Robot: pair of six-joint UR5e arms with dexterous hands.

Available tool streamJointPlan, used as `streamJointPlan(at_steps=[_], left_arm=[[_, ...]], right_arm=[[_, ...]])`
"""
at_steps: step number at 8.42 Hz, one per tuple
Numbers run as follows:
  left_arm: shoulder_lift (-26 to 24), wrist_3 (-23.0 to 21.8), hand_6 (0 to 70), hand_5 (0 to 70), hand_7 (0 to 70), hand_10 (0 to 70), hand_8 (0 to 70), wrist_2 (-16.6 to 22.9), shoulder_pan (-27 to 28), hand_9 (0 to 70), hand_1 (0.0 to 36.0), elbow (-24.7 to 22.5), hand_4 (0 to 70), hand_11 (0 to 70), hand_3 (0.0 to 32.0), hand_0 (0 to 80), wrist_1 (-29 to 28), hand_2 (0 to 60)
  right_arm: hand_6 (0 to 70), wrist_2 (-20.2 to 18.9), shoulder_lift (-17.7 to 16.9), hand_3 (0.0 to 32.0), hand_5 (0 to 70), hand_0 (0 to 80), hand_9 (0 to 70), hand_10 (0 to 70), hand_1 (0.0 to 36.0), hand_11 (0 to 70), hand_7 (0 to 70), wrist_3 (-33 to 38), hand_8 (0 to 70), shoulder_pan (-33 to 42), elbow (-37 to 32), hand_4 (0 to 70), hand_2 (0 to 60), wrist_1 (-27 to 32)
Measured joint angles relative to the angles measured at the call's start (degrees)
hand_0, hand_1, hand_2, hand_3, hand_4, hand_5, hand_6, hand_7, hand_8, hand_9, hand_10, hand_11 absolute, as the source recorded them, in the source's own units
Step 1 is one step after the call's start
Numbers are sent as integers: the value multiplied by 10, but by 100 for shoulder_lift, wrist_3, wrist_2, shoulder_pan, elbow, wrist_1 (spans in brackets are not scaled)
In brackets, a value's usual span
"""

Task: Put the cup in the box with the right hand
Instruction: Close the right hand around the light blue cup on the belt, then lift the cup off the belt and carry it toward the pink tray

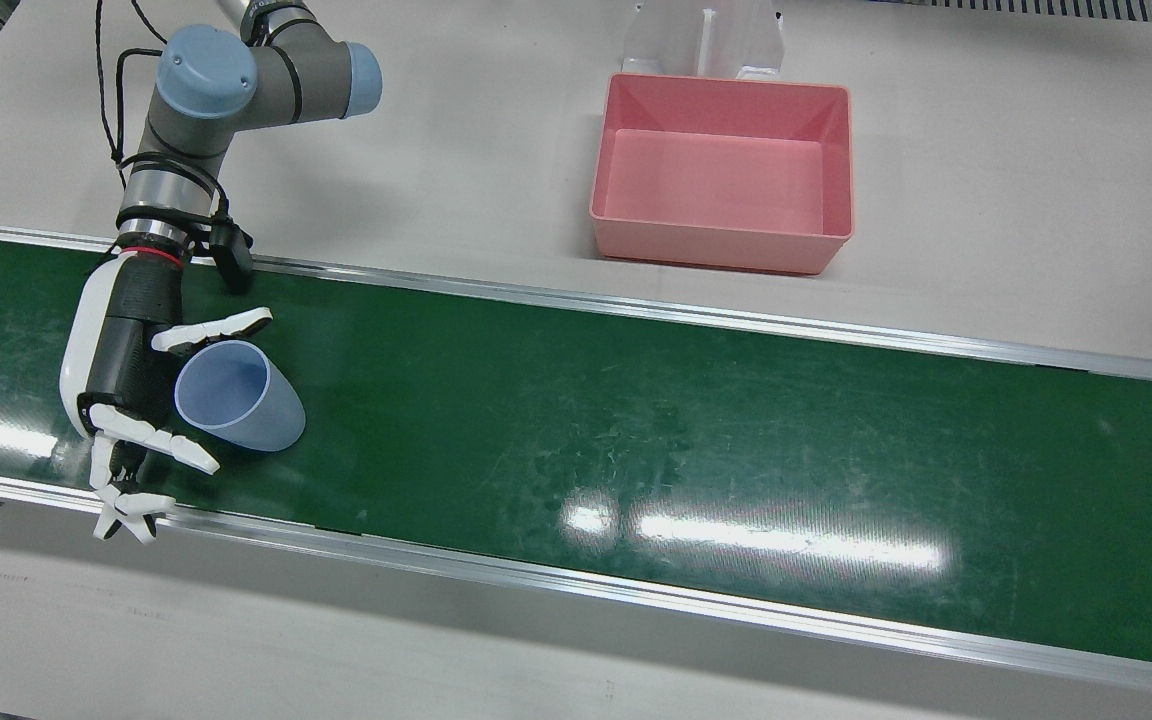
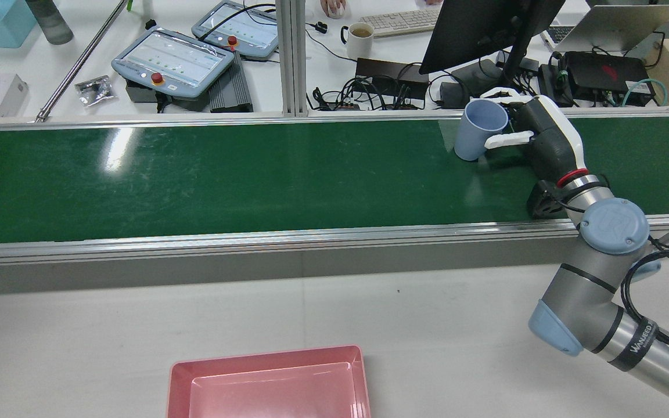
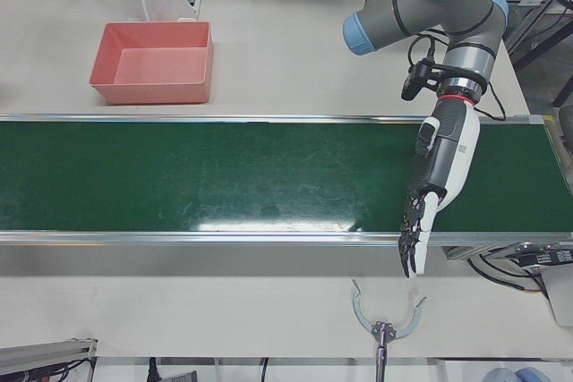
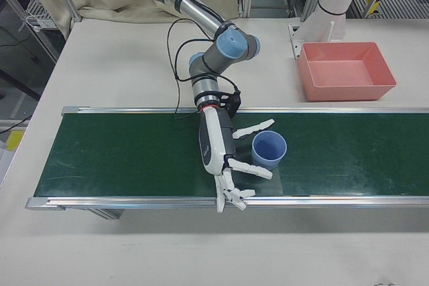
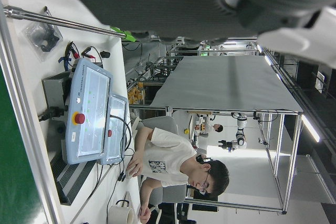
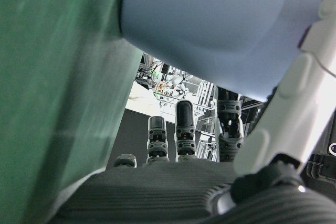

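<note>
the right hand view, closest of all, shows the pale blue cup (image 6: 210, 24) filling the frame just ahead of the palm, one white finger (image 6: 294, 108) lying against its wall and the green belt (image 6: 58, 77) alongside.

pulling back, the right hand (image 1: 131, 390) lies low over the belt near its operator-side rail, with the cup (image 1: 236, 395) in the crook between two spread white fingers (image 1: 221, 328). the cup is upright, its mouth facing up and its base on the belt; from the rear view it looks to be standing, leaning slightly at most. the hand cradles it loosely, fingers on either side of the rim, and whether the hold is firm enough to carry i cannot tell.

the left hand (image 3: 439, 185) hangs over the far end of the belt, fingers straight, slightly apart and holding nothing.

furthest off, the pink box (image 1: 721, 170) sits on the white table (image 1: 986, 200) beyond the belt's robot-side rail, well apart from the cup. so the coming move, as i judge it, turns on this: the cup lies on the box side of the right hand, its long axis roughly upright, and must travel along and across the belt to reach the box.
</note>
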Motion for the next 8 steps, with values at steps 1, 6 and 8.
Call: streamJointPlan(at_steps=[1,6,8], left_arm=[[0,0,0,0,0,0,0,0,1,0,0,0,0,0,0,0,0,0],[0,0,0,0,0,0,0,0,-2,0,0,0,0,0,0,0,0,0],[0,0,0,0,0,0,0,0,-3,0,0,0,0,0,0,0,0,0]], right_arm=[[80,0,0,58,16,505,216,0,2,0,488,0,83,0,2,419,0,0],[251,-3,-11,0,70,598,479,16,275,37,700,-23,248,31,50,514,227,-46],[249,-7,-47,0,74,582,499,20,270,43,700,-58,264,82,174,405,228,-134]])
